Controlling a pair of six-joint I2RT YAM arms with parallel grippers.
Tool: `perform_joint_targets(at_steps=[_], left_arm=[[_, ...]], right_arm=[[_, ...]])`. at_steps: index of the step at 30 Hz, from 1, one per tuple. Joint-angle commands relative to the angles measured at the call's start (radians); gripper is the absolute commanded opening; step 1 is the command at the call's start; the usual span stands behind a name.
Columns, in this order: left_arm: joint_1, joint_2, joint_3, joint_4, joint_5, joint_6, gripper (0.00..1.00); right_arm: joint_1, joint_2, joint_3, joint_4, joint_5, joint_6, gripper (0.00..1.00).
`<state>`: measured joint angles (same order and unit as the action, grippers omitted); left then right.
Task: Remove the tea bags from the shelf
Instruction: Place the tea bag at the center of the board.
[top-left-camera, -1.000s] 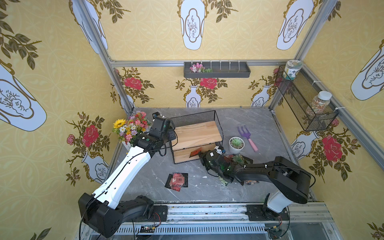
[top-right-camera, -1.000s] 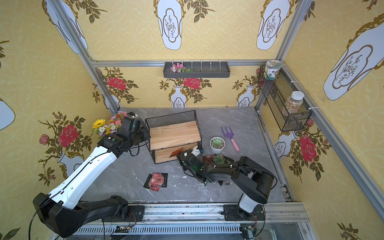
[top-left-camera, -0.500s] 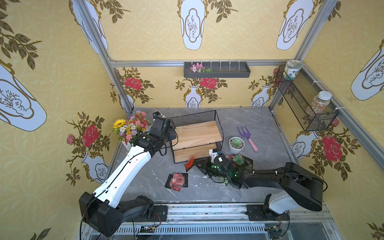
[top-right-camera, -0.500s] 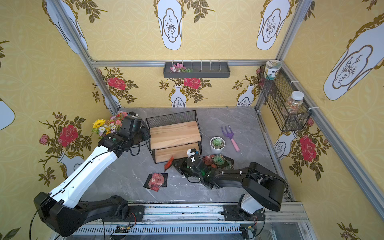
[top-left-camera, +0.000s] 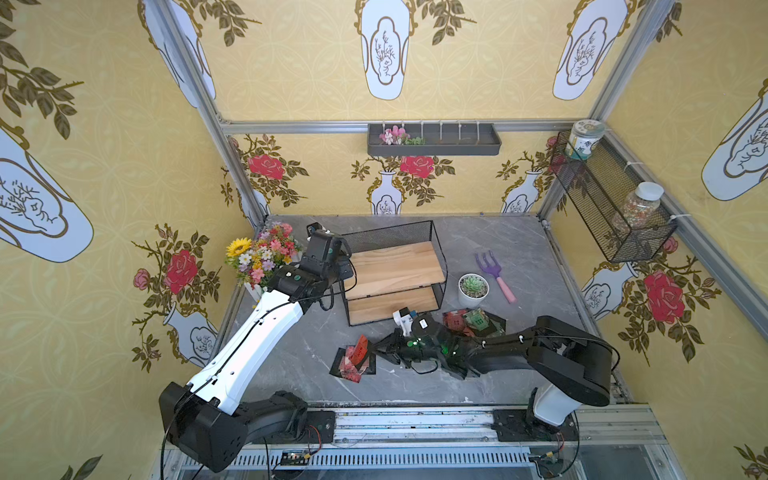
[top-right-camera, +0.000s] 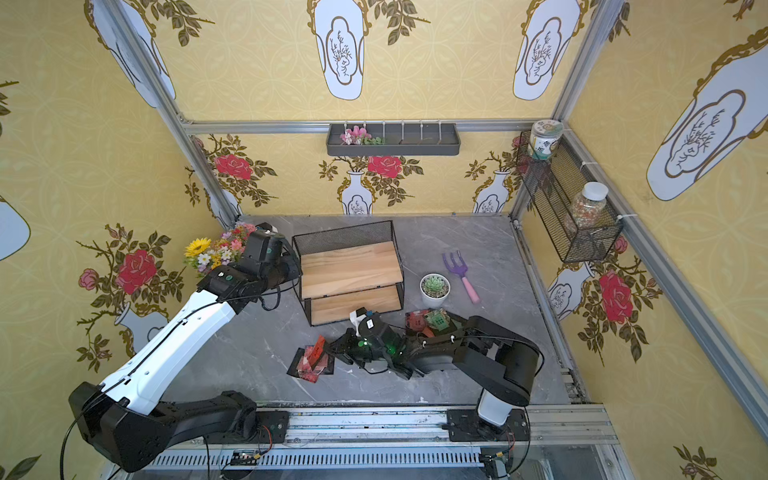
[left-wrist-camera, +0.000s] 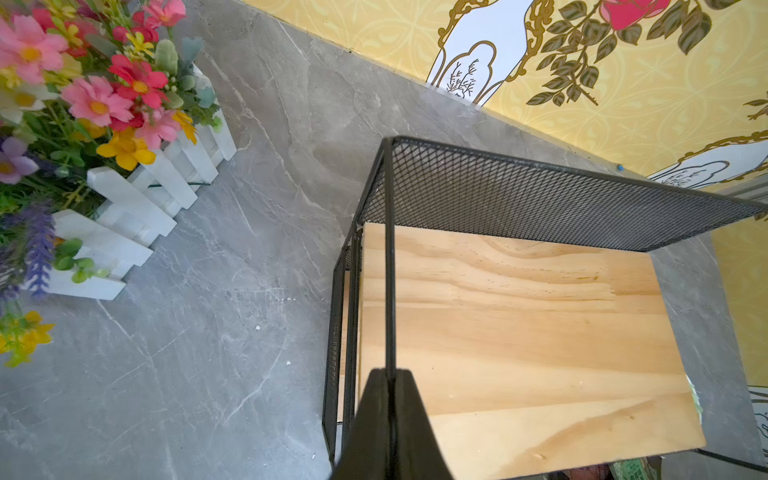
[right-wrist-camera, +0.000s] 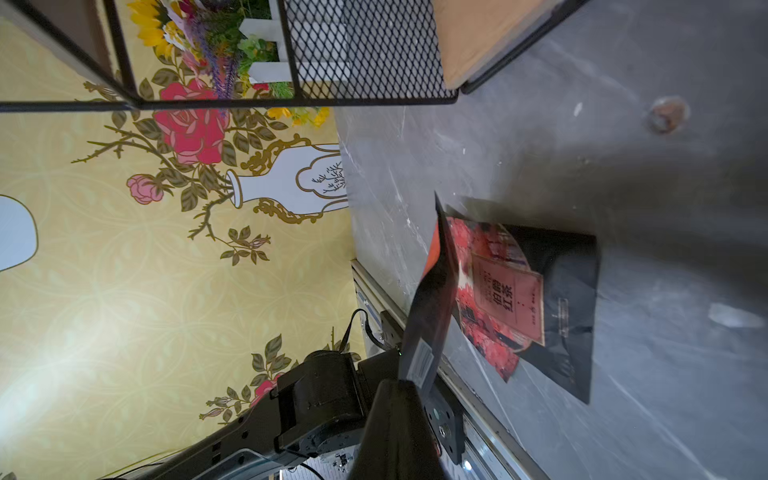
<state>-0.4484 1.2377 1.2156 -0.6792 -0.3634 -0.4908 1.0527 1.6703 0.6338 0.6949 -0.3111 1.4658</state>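
with both shelf (top-left-camera: 395, 266) boards looking bare, the right gripper (top-left-camera: 376, 348) is clenching seemingly the last tea bag (top-left-camera: 360, 347) above a pile (top-left-camera: 353, 368) at lower centre, left gripper (left-wrist-camera: 388, 382) pinching the shelf's frame.

We log right gripper (right-wrist-camera: 409, 388) clamped on the barcode corner of an orange-edged tea bag (right-wrist-camera: 432, 291), held edge-on, tilted | just beside it a red tea bag (right-wrist-camera: 505, 299) lies flat atop a black-backed sachet (right-wrist-camera: 571, 299) on the grey table (right-wrist-camera: 519, 133) | we note the shelf (right-wrist-camera: 365, 50) mesh corner farther off, flowers (right-wrist-camera: 216, 50) showing through its frame
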Motion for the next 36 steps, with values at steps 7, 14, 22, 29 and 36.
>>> perform_joint_targets(at_steps=[7,14,22,29,36], left_arm=[[-0.001,0.012,0.009,0.04,0.024,0.02,0.0],[0.0,0.014,0.009,0.041,0.027,0.021,0.0],[-0.001,0.014,0.022,0.035,0.009,0.039,0.2],[-0.001,0.011,0.051,0.038,-0.022,0.035,0.52],[-0.001,-0.04,0.094,0.021,-0.099,0.001,0.71]], right_arm=[[-0.008,-0.06,-0.003,-0.319,-0.006,-0.033,0.0],[-0.018,-0.073,0.055,-0.474,0.017,-0.08,0.19],[-0.02,-0.193,0.123,-0.727,0.13,-0.153,0.51],[-0.029,-0.309,0.247,-1.038,0.253,-0.278,0.72],[-0.031,-0.437,0.344,-1.329,0.433,-0.374,0.97]])
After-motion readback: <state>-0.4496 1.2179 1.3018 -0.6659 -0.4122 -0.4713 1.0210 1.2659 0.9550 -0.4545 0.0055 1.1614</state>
